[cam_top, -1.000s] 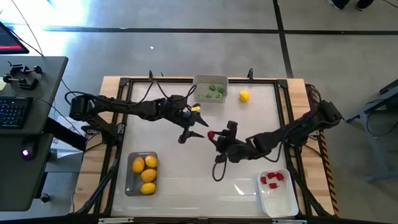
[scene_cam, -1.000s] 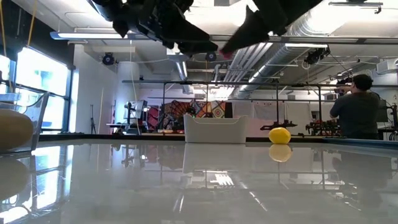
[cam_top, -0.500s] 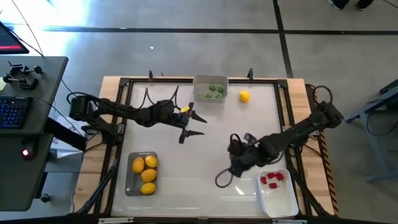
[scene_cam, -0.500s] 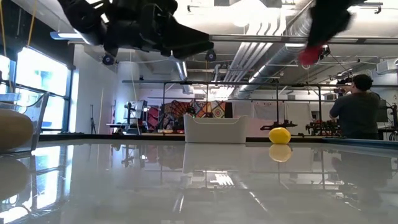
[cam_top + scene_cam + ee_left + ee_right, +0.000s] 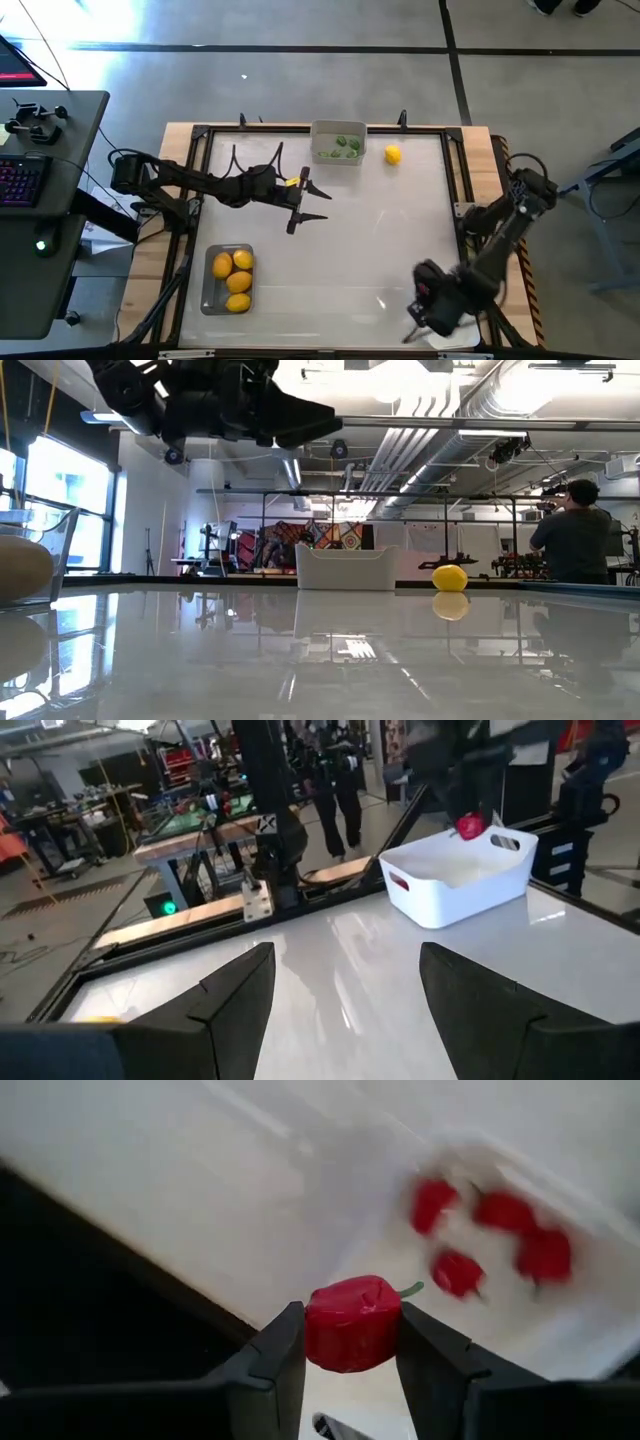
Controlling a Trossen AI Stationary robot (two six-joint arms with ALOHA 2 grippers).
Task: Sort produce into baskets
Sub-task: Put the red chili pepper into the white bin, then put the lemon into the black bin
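Four fruits (image 5: 235, 278) in grey bin (image 5: 207, 296); greens (image 5: 344, 146) in pale bin (image 5: 338, 158).

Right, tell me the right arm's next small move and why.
Probably open the fingers and drop the piece. The right gripper is shut on a red piece and hangs over the white bin, where four red pieces already lie. The left gripper waits open above mid-table.

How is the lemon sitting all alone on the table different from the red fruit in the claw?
The lone lemon is yellow and rests free on the table near the bin of green pieces. The red fruit is red, has a green stem, and is pinched in the right claw above the white bin. Both are toy produce.
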